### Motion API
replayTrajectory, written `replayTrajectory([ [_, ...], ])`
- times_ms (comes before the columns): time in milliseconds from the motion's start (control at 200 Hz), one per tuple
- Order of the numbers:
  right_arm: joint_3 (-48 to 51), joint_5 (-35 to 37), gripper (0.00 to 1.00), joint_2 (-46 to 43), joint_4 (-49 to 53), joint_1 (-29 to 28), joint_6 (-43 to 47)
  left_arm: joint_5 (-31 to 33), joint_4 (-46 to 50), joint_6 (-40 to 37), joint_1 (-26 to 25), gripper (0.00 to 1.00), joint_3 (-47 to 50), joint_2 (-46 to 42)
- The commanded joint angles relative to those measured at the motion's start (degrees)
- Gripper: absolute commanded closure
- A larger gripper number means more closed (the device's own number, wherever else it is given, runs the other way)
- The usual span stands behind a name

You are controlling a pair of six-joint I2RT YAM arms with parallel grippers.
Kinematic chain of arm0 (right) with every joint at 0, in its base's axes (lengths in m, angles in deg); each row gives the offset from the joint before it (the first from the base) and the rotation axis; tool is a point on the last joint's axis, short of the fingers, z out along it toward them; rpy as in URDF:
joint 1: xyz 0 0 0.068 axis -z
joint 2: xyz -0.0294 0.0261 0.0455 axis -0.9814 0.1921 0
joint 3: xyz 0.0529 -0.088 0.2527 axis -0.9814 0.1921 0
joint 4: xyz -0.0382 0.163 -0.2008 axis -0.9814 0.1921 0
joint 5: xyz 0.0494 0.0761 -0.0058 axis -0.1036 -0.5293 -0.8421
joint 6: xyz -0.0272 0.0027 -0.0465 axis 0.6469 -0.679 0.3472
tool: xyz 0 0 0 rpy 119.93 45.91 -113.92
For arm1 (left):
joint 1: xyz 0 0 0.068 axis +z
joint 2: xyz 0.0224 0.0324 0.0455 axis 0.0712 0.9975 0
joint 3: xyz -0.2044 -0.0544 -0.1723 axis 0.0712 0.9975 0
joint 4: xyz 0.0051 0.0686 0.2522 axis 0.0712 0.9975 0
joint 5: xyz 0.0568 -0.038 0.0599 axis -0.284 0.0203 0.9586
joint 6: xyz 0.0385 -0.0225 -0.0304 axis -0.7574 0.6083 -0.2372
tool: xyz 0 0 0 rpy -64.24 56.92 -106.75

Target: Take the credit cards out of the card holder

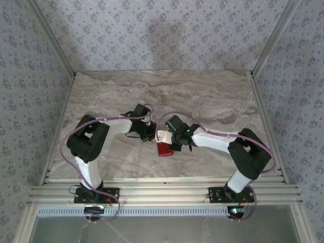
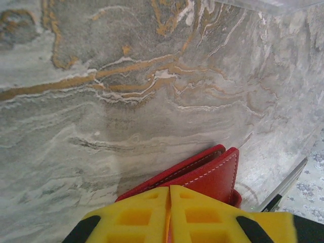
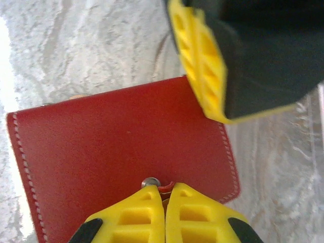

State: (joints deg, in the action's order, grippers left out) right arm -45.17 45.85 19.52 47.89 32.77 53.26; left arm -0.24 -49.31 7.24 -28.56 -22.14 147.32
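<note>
On a marbled table (image 1: 212, 96) enclosed by patterned walls (image 1: 152, 30), the red card holder (image 1: 163, 150) is seen near the middle. Its snap tab (image 3: 165, 185) is pinched between the pressed-together fingers of the right gripper (image 3: 163, 189); its farther side is clamped in the closed left gripper (image 2: 169, 188)

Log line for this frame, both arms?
left gripper: shut on card holder edge | right gripper: shut on snap tab
</note>
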Motion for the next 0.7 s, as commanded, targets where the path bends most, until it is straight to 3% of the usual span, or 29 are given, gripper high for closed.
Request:
replayTrajectory([
  [0,2.69,-0.21,0.97,-3.57,-3.5,0.54,-4.98,5.94,8.99,-1.52,-0.4,0.9,2.83,1.63],
  [125,5.47,-0.43,0.88,-6.66,-5.6,1.23,-8.69,6.11,9.4,-1.52,-0.35,0.9,2.49,1.23],
  [235,7.09,1.32,0.65,-10.18,-6.85,1.58,-14.98,6.03,9.95,-1.72,-0.34,0.89,1.54,0.31],
  [335,7.66,3.56,0.56,-13.46,-6.27,1.59,-24.98,5.83,10.6,-1.78,-0.54,0.87,0.22,-1.75],
  [580,9.44,10.56,0.5,-22.13,-2.49,1.06,-55.86,9.71,16.11,-2.98,-1.03,0.81,-4.01,-8.01],
  [695,6.7,9.8,0.5,-21.37,3.74,1.76,-69.42,13.97,18.56,-3.8,-0.94,0.78,-4.5,-10.86],
])
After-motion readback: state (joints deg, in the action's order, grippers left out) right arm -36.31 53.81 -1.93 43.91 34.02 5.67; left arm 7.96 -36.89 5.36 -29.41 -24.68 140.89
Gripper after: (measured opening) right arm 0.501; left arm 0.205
